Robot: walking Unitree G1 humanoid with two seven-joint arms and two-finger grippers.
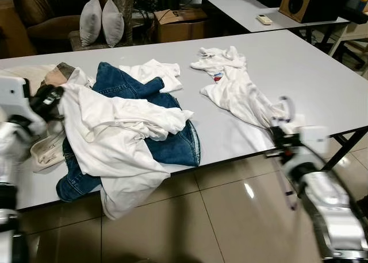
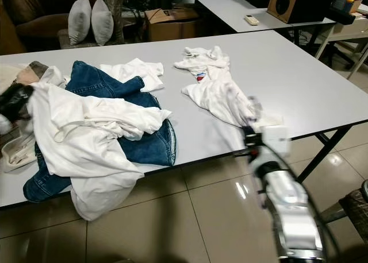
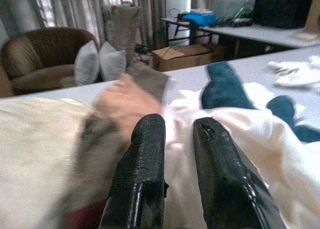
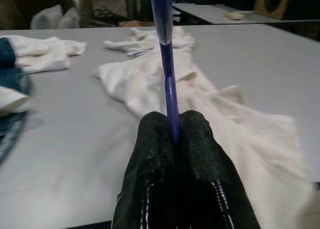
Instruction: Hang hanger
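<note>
I've got the right gripper (image 4: 172, 139) pinching the blue hanger (image 4: 165, 44), white shirt (image 4: 200, 109) just ahead; left gripper (image 3: 177, 154) spread over the clothes pile (image 1: 115, 131); hanging not yet done.

Grey table (image 1: 299, 73), heaped white shirts (image 1: 115, 131) on jeans (image 1: 172, 142), left tool (image 1: 49, 99) touching heap

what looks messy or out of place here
The clothes pile of white garments and jeans spills over the table's near edge, one white shirt hanging toward the floor. The right gripper pinches a blue hanger; the left gripper rests on the pile.
</note>
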